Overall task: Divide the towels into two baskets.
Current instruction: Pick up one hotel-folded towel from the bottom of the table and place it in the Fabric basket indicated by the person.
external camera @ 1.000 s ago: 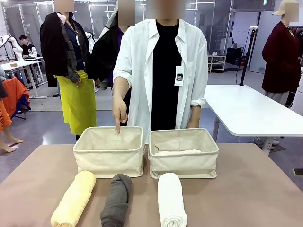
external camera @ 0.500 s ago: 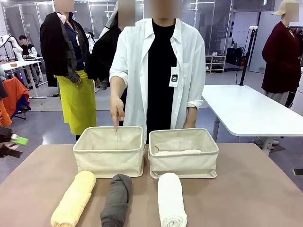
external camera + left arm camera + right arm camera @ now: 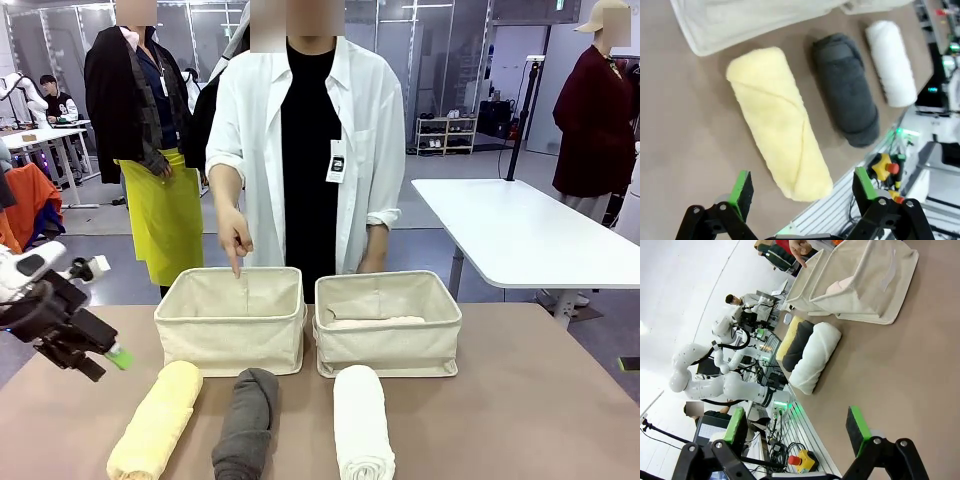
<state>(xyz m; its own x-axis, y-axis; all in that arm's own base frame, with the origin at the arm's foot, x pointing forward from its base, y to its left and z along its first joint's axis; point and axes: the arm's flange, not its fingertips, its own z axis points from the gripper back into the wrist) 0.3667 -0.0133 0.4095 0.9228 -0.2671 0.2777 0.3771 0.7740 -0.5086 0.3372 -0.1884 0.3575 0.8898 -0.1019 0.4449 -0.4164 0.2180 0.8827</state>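
Left fingers (image 3: 117, 356) now nearer yellow towel (image 3: 157, 420)

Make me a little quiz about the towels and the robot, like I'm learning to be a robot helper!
1. True or false: the yellow towel lies on the table, not inside a basket.
2. The person's hand points down into which basket? A) the one on the robot's left B) the one on the robot's right C) neither
3. Fill in the gap: the left gripper has its jaws ____ and holds nothing.

Key: 1 true. 2 A, the left basket. 3 open.
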